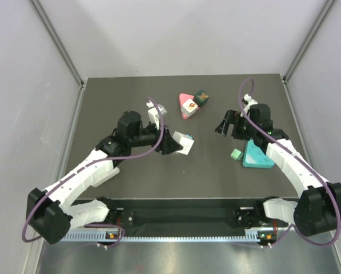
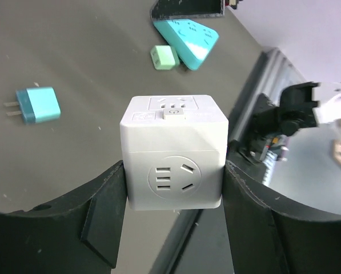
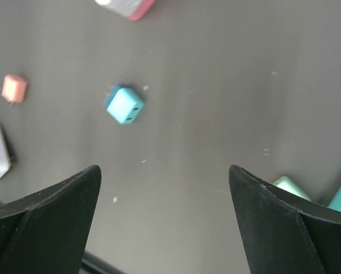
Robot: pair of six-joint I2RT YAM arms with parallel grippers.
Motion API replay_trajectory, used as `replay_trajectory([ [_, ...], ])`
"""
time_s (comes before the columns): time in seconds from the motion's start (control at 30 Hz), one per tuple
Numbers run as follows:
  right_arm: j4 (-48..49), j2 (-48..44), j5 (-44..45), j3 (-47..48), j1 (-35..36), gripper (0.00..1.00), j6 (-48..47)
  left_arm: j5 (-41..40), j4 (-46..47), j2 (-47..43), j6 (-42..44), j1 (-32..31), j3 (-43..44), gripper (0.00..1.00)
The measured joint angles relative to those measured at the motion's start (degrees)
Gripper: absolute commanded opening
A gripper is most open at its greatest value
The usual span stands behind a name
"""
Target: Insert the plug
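While both my arms reach over the dark grey worktop (image 1: 216, 171), my left hand (image 2: 173, 182) is clamped on a white cube socket (image 2: 173, 160), one finger on each of two opposite sides. A face with socket holes is turned toward my wrist camera.

My right hand (image 3: 164, 177) hangs above bare worktop with its fingers spread wide and nothing between them.

Near my right arm lies a teal triangular power strip (image 1: 259, 155). A pink triangular power strip (image 1: 187, 105) lies toward the far edge, with a dark green cube (image 1: 202, 97) just beside it.

The teal plug (image 3: 124, 104) lies on the worktop on its own, touched by neither hand. My right wrist camera sees it beyond my left finger.

A small light green plug (image 1: 236, 154) sits against the teal strip's near corner.
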Motion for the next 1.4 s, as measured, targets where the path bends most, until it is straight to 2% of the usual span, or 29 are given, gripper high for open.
replay_trajectory([
  [0.13, -1.9, -0.7, -1.7, 2.0, 1.5, 0.9, 1.1, -12.6, -0.2, -0.2, 2.8, -7.6, 0.6, 0.0],
  [0.3, -8.0, -0.5, -0.6, 10.5, 5.3, 0.91, 3.1, -29.9, 2.5, -2.2, 7.6, -14.6, -2.2, 0.0],
  [0.43, -11.0, 1.0, -2.5, 20.2, 12.8, 0.91, 0.7, -38.1, 4.5, -2.9, 11.5, -17.9, -4.2, 0.0],
  [0.53, -11.6, 2.4, -6.3, 23.5, 16.1, 0.91, -1.9, -42.0, 5.6, -2.9, 13.9, -20.1, -4.8, 0.0],
  [0.73, -16.9, 8.9, -11.4, 26.1, 19.6, 0.91, -7.6, -45.7, 7.0, -3.4, 17.3, -23.4, -5.6, 0.0],
  [0.93, -20.7, 15.2, -16.3, 28.1, 22.9, 0.9, -12.1, -47.0, 7.3, -5.0, 18.6, -24.0, -6.8, 0.0],
  [1.1, -21.3, 17.7, -20.2, 28.4, 23.7, 0.77, -13.5, -46.8, 8.2, -5.5, 18.9, -24.4, -7.6, 0.0],
  [1.3, -20.3, 18.7, -23.7, 28.4, 23.7, 0.82, -14.1, -46.4, 8.5, -5.5, 20.1, -24.7, -7.8, 0.0],
  [1.4, -19.9, 19.3, -25.3, 28.4, 23.7, 0.81, -14.2, -46.6, 8.5, -5.5, 20.5, -24.9, -7.9, 0.0],
])
